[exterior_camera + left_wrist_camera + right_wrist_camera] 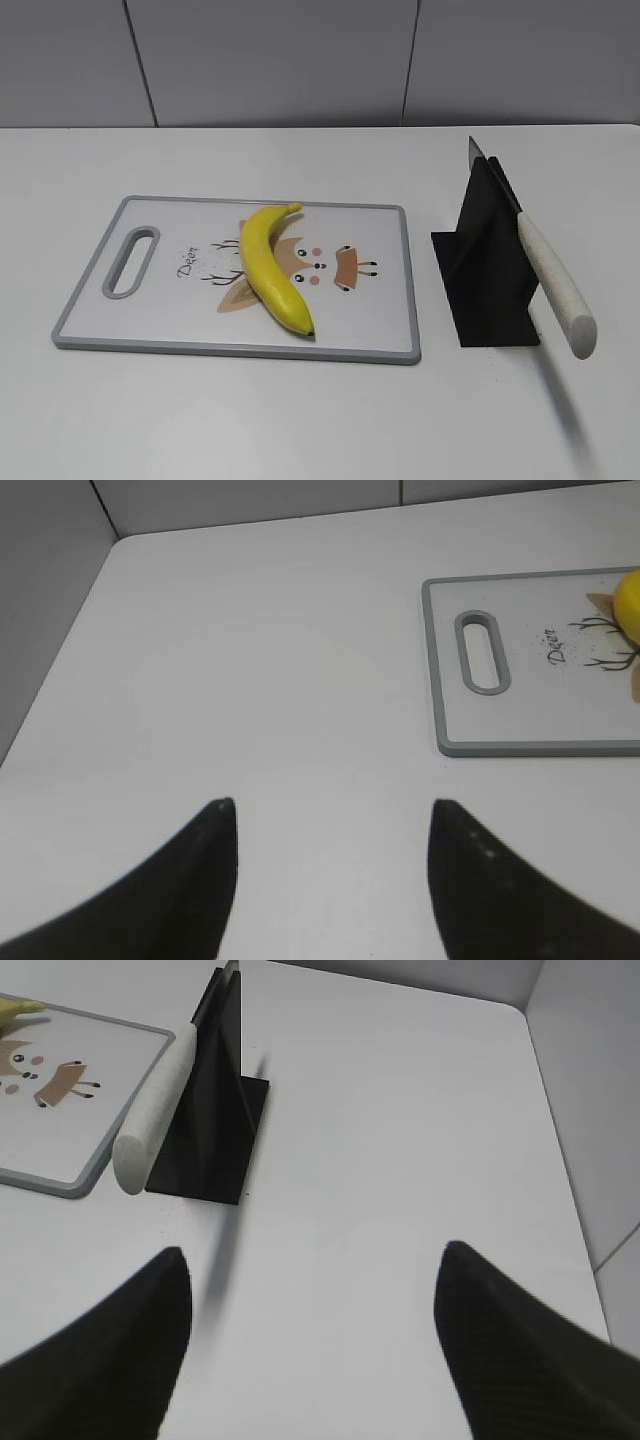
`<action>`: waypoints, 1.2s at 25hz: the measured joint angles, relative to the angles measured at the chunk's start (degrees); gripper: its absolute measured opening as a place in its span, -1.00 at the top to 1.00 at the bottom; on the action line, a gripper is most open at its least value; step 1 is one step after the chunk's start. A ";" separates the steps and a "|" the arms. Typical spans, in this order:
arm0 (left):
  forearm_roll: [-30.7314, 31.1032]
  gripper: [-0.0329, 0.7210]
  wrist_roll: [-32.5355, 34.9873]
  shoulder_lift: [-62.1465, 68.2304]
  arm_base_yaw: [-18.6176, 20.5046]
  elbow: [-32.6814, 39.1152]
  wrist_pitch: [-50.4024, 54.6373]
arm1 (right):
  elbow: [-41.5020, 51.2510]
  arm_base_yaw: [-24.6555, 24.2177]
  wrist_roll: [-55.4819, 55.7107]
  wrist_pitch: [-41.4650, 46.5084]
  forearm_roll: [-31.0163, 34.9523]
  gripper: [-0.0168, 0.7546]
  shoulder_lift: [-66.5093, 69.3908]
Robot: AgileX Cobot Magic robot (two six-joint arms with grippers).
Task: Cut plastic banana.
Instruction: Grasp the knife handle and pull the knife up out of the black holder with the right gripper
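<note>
Plastic banana [272,268] lies diagonally on the cutting board [390,290], knife [553,282] untouched in its black stand [485,285] just right of the board; both grippers [330,825] [312,1260] spread wide, empty, so the right one should clamp the pale handle squarely first.

Right tool [310,1260] spread wide over white table [400,1110], knife [160,1100] leaning in black stand [215,1130], cutting board [70,1090] corner beside it
</note>
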 joint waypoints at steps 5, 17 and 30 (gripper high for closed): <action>0.00 -0.64 0.00 0.00 0.00 0.00 0.00 | 0.00 0.00 0.00 0.00 0.00 -0.57 0.00; 0.00 -0.62 0.00 0.00 0.00 0.00 0.11 | 0.00 0.00 0.00 0.00 -2.42 -0.57 0.00; 0.00 -0.61 0.00 0.00 0.00 0.00 0.11 | 0.00 0.00 0.00 0.00 -1.14 -0.57 0.00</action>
